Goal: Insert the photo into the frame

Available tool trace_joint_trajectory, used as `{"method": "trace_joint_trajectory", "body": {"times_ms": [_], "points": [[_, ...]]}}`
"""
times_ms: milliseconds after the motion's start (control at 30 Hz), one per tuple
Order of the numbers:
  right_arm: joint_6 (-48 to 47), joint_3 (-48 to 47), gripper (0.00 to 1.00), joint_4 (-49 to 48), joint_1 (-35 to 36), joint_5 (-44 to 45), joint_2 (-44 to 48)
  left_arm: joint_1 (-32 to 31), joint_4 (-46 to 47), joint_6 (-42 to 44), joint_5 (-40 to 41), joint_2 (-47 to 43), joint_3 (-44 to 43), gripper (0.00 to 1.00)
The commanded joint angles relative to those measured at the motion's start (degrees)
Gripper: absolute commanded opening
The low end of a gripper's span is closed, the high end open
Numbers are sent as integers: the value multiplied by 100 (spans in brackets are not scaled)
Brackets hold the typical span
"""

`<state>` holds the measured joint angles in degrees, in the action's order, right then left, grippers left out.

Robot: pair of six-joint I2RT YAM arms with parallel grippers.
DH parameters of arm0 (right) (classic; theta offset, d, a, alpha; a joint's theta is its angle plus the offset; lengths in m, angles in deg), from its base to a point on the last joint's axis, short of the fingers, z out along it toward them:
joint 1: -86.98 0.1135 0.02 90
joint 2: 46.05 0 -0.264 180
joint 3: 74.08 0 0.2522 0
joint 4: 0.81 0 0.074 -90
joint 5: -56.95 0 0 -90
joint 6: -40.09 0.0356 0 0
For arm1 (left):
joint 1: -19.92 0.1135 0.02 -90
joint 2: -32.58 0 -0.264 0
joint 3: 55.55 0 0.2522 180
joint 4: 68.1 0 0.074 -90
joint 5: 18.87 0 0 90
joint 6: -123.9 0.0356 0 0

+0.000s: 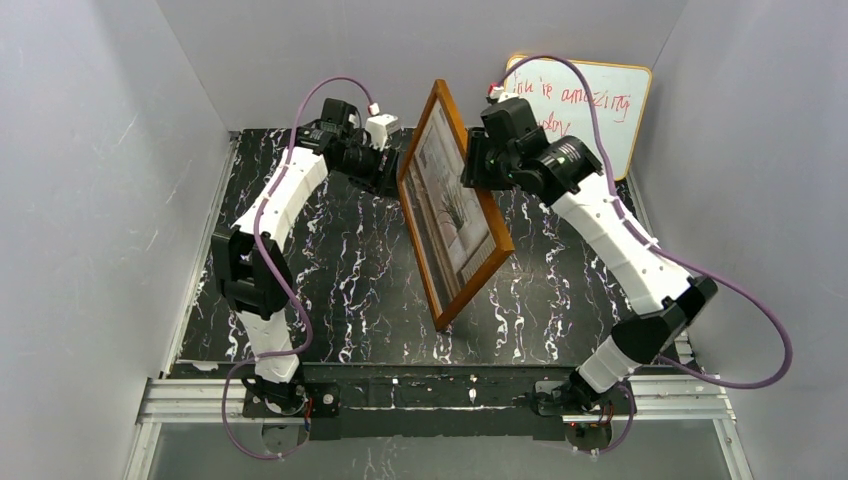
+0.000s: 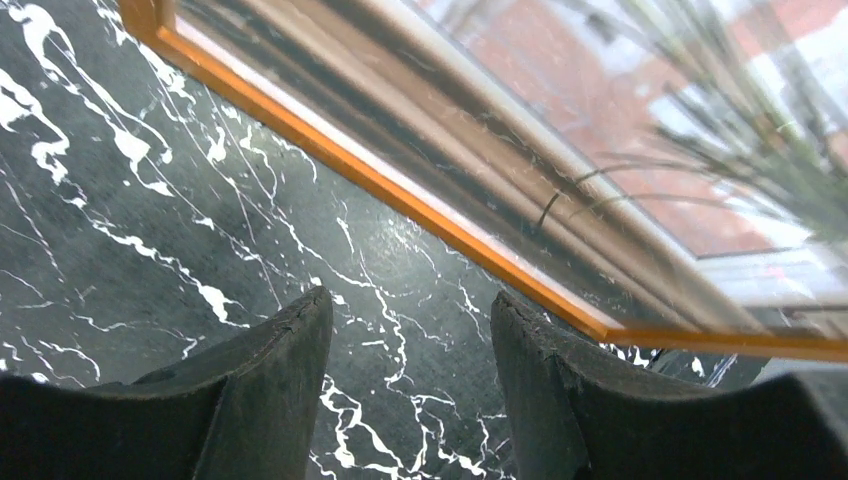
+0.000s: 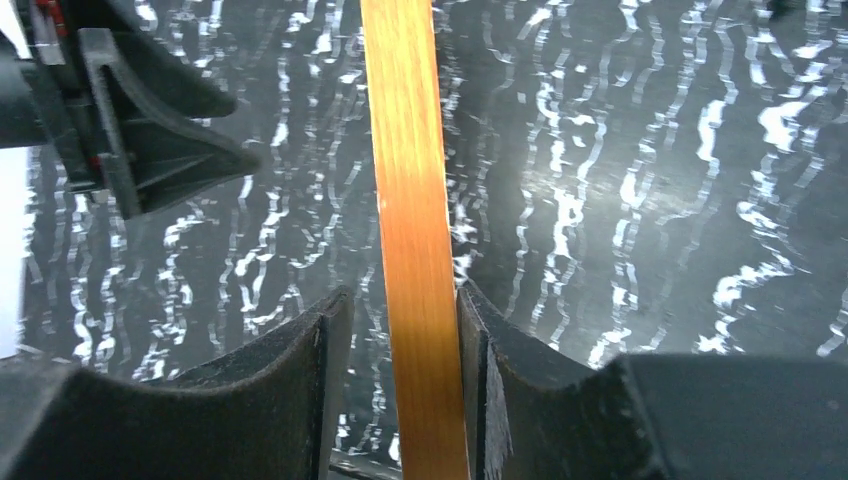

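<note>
- The right pincer [image 3: 402, 293] straddles the frame [image 3: 405, 150] at its rail, half-open; one pad touches, but whether it clamps I cannot tell.
- The frame stands on edge, its long axis running away from the pincer, the photo [image 1: 452, 200] inside it.
- The left pincer [image 2: 410, 300], open and empty, hangs opposite.

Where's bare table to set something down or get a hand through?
Free: near-left table, between the left arm and the frame; near-right, between the frame and the right arm. Crowded: far centre, left gripper and right gripper at the frame; whiteboard far right.

table [image 1: 340, 270]: black marble top | frame [image 1: 455, 215]: standing on its edge
</note>
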<state>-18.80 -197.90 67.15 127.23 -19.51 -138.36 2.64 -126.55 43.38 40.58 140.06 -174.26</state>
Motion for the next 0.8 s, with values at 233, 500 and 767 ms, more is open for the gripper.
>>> {"method": "trace_joint_trajectory", "body": {"times_ms": [233,500,767], "points": [[-240,1520,40,-185,-395,167,1067,173,-328,593,-63,-333,583,59],[207,3114,33,-1240,-850,-811,1811,822,-526,1250,31,-99,1069,59],[615,4399,32,-2497,-1102,-1782,2146,1484,-530,2069,389,39,1784,59]]}}
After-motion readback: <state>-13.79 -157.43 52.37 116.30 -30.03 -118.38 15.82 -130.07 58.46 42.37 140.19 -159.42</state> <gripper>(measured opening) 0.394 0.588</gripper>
